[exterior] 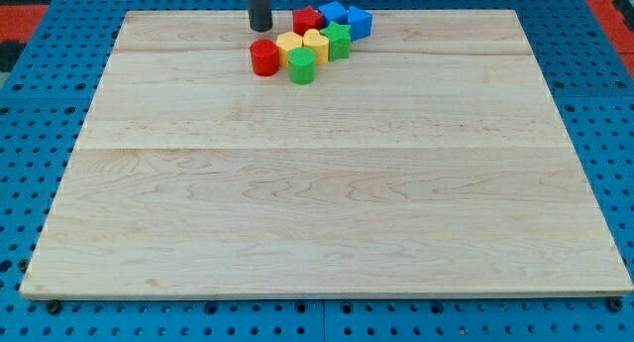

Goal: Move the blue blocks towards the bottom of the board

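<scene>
Two blue blocks sit at the view's top centre: one [333, 12] behind, its shape unclear, and a blue triangular block [360, 22] to its right. They belong to a tight cluster with a red block [308, 22], a green star block [337, 41], a yellow block [290, 47], a yellow heart-like block [316, 46], a red cylinder [264, 57] and a green cylinder [302, 66]. My tip [260, 28] stands on the board just left of the cluster, above the red cylinder, well left of the blue blocks.
The wooden board [327, 183] lies on a blue pegboard table [30, 134]. All blocks are bunched near the board's top edge.
</scene>
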